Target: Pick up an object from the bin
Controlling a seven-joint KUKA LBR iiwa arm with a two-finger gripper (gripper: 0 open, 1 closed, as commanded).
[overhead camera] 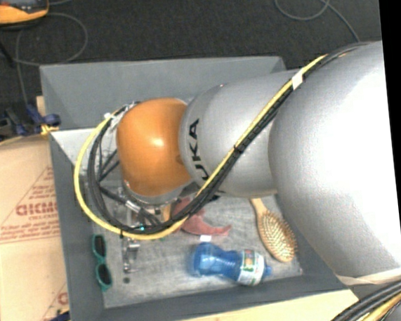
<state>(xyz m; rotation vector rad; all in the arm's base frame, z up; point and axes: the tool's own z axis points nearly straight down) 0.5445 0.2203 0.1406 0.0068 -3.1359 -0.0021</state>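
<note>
My gripper (130, 258) hangs below the orange wrist cover, low over the bin floor in the left front part. Just to its left lie green sunglasses (100, 262), lenses stacked one above the other, close to the bin's left wall. A red-pink curved piece (205, 224) lies to the gripper's right, partly hidden under the arm. Further right, on its side near the front wall, lies a blue bottle (224, 262) with a blue cap and a green-white label.
A wooden hairbrush (275, 234) lies at the right front, handle pointing up under the arm. The arm and its cables cover the middle and back of the bin. Bare grey floor lies between the gripper and the bottle.
</note>
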